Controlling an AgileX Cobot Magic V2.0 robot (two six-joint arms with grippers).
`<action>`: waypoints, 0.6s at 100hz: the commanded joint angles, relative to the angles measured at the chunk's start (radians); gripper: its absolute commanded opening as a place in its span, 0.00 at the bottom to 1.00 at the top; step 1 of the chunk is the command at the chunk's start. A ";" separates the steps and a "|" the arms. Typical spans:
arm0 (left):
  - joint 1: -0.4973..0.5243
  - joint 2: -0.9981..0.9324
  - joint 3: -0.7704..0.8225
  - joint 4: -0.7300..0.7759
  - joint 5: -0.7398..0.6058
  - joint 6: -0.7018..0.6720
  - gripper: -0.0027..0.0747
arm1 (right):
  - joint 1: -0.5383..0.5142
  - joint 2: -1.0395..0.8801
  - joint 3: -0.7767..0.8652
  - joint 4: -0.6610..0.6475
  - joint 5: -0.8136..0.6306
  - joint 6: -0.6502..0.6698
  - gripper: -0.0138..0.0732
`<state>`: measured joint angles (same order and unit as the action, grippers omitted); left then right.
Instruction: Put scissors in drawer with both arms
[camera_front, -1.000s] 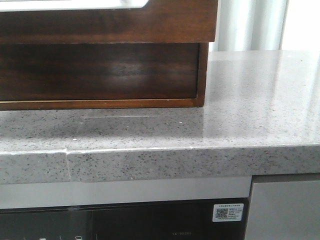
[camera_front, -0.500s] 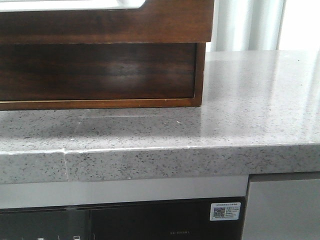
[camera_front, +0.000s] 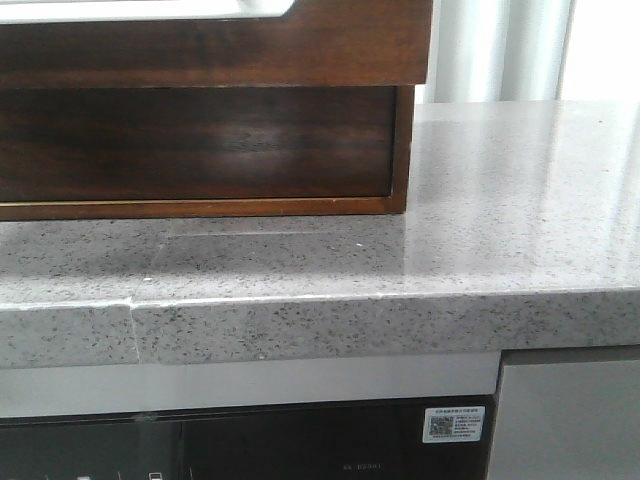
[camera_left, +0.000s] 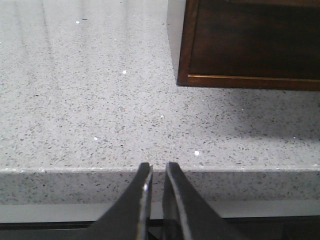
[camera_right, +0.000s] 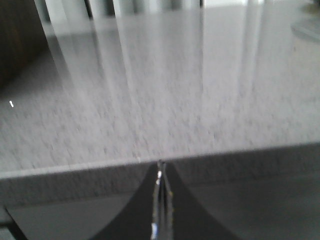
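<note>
sitting closed at the back of the speckled grey countertop (camera_front: 480, 200), the drawer (camera_front: 200, 140). scissors not showing in any view. hovering at the counter's front edge, left gripper (camera_left: 156, 170) nearly pressed together, right gripper (camera_right: 160, 167) pressed together, both pinching nothing.

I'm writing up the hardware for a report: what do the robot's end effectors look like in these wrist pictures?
Only the fingers show. The left end effector has two dark grey to black fingers, broad at the base and curving to narrow tips, with a thin light glint along an inner edge. The right end effector looks the same, dark and tapering to a point, though that picture is blurred. No cables or markings are visible.
</note>
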<state>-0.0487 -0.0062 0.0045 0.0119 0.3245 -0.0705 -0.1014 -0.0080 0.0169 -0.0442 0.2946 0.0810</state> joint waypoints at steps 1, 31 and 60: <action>0.003 -0.034 0.015 0.001 -0.055 -0.010 0.04 | -0.007 -0.022 0.013 -0.004 0.000 -0.030 0.02; 0.003 -0.034 0.015 0.001 -0.055 -0.010 0.04 | -0.007 -0.022 0.013 -0.004 0.006 -0.040 0.02; 0.003 -0.034 0.015 0.001 -0.055 -0.010 0.04 | -0.007 -0.022 0.013 -0.004 0.006 -0.040 0.02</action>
<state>-0.0487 -0.0062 0.0045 0.0119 0.3245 -0.0712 -0.1014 -0.0080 0.0169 -0.0442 0.3193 0.0487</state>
